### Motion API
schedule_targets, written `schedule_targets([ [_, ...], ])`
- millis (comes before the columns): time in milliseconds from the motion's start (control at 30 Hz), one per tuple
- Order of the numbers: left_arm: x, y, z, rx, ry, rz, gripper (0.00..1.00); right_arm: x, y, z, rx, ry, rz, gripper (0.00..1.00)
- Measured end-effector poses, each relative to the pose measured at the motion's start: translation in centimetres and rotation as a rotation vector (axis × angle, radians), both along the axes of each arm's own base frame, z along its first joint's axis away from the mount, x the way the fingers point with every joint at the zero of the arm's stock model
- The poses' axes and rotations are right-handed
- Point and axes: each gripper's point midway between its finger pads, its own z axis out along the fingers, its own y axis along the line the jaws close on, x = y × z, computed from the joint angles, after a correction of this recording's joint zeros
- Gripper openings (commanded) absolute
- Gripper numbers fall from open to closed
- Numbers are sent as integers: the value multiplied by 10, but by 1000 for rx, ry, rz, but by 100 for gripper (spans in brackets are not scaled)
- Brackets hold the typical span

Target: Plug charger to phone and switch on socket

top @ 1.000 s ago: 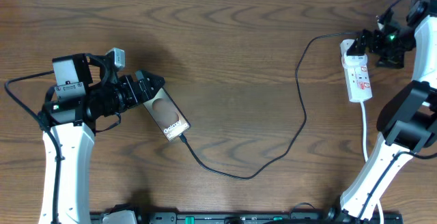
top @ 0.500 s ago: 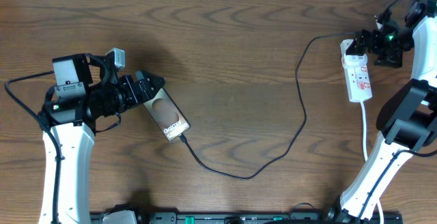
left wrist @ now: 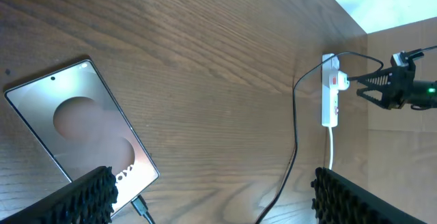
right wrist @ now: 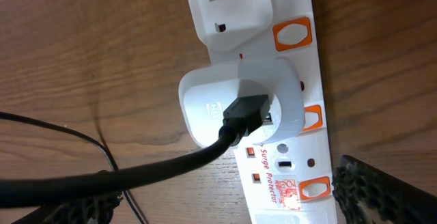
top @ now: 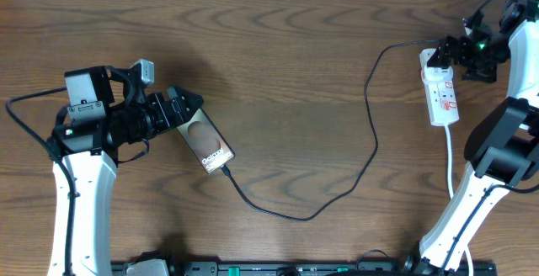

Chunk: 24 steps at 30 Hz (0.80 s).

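We observe both jaws released: left gripper (left wrist: pixel 213 175) beside the phone (top: pixel 205 144), right gripper (right wrist: pixel 225 183) above the power strip (top: pixel 443 98), which holds the charger cable (top: pixel 370 154), on the bench (top: pixel 286 74).

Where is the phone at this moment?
In the overhead view the phone lies flat on the table's left side, right by the left gripper; the charger meets its lower-right end.

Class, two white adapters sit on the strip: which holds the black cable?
The rounded adapter beside the middle orange switch; the other adapter, higher in the right wrist view, shows only empty slots.
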Motion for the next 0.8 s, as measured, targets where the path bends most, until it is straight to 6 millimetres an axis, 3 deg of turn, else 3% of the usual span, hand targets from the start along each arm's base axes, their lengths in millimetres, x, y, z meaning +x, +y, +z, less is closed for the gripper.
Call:
schedule_targets([
  [267,0,0,0,0,0,0,89,-10,4,-21,16,47,0,99],
  [800,-1,1,-1,15,-5,-8,89,-3,16,-25,9,38,30,99],
])
